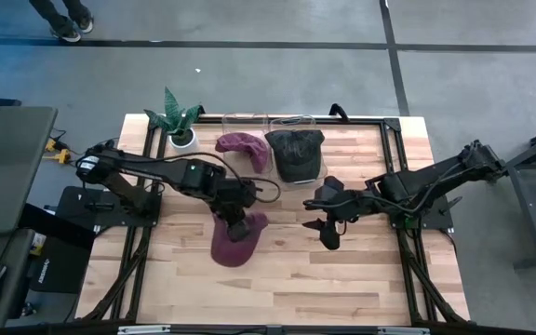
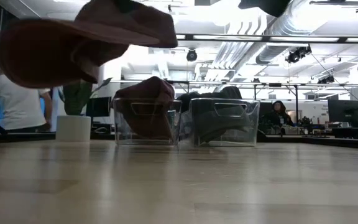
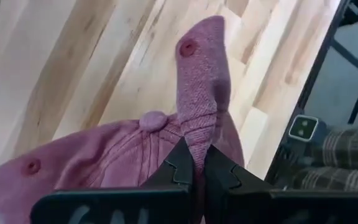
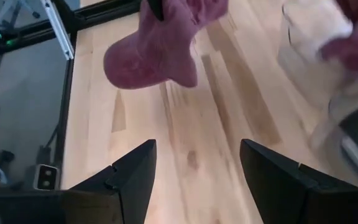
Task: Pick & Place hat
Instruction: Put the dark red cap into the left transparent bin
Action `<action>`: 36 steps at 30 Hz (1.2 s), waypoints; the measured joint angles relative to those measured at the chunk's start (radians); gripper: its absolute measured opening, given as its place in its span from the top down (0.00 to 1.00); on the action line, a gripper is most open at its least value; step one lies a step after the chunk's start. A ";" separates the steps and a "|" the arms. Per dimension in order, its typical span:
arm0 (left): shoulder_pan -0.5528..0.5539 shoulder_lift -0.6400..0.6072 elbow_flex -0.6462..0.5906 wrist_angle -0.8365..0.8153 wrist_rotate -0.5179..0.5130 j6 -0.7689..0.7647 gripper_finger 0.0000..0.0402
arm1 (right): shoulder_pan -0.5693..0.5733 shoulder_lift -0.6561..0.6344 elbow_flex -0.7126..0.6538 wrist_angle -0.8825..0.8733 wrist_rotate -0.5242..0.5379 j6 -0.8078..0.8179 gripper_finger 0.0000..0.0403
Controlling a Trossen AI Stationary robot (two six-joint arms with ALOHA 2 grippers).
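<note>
Hat (image 1: 235, 244) hanging clear of the tabletop (image 1: 342, 279), near its centre.
Left pincer (image 1: 238, 227) is clamped on the maroon fabric; hat's long axis runs from 1 toward 7 o'clock. Right pincer (image 1: 328, 231), at 3 o'clock of it, gapes empty.

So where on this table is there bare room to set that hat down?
The front strip of the table below both arms is bare, as is the right side behind the open right gripper. The left gripper holds the maroon hat lifted mid-table. The back edge is crowded: plant, two clear bins with hats.
</note>
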 joint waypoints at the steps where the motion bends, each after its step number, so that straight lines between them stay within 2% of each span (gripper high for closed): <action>1: 0.000 0.000 0.008 -0.004 0.010 0.015 1.00 | -0.002 0.000 0.000 0.009 0.003 -0.034 0.44; 5: -0.003 0.000 0.030 0.009 0.057 0.074 1.00 | -0.011 0.000 0.000 0.035 0.031 -0.209 0.44; 12: -0.004 0.001 0.088 0.080 0.287 0.310 1.00 | -0.032 0.000 0.000 0.093 0.115 -0.588 0.44; 17: -0.004 0.000 0.123 0.106 0.378 0.462 1.00 | -0.050 0.000 0.000 0.111 0.128 -0.772 0.44; 24: -0.017 0.000 0.152 0.170 0.387 0.660 1.00 | -0.063 0.000 0.000 0.128 0.081 -0.951 0.44; 31: -0.015 0.014 0.154 0.377 0.408 0.657 1.00 | -0.063 0.015 0.000 0.190 0.086 -1.103 0.44; 36: -0.016 0.017 0.154 0.429 0.413 0.634 1.00 | -0.063 0.016 0.000 0.207 0.063 -1.134 0.44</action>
